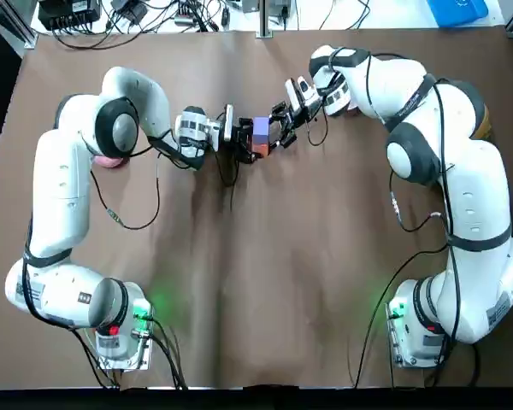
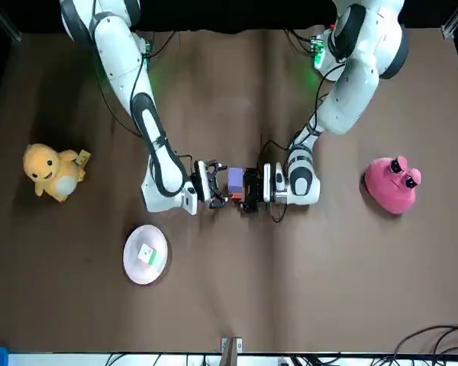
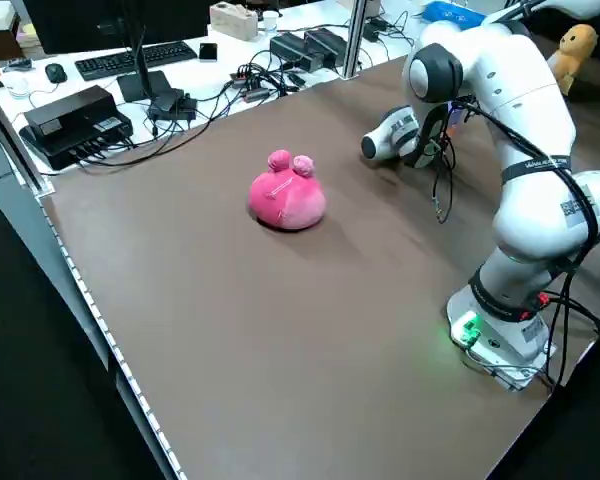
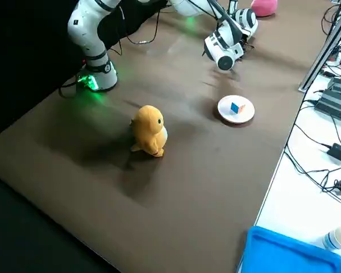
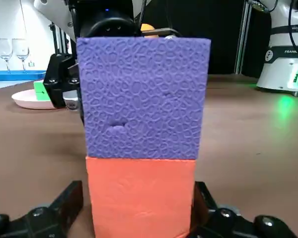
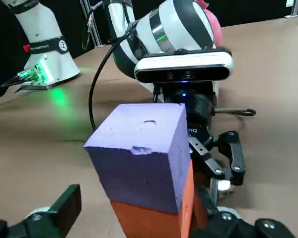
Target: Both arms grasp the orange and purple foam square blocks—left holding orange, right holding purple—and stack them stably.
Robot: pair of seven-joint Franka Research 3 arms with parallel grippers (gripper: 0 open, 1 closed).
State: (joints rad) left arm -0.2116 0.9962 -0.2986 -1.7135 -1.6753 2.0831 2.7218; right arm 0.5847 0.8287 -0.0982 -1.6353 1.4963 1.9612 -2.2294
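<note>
Table (image 2: 328, 290): pink plush (image 2: 392, 184), yellow plush (image 2: 52, 171), plate (image 2: 157, 267)

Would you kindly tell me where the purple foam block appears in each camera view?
Top: purple block, centre, between left gripper and right gripper.
Front: centre.
Left side: upper right, mostly hidden.
Right side: not visible.
Left wrist: fills the middle.
Right wrist: centre foreground.
Landmark: orange block directly beneath it.

A white plate (image 4: 245, 117) holding a small blue object (image 4: 235, 107) lies on the brown surface (image 4: 204, 187). A yellow plush duck (image 4: 149, 130) stands well apart from it; a robot wrist (image 4: 223, 54) hangs near it.
</note>
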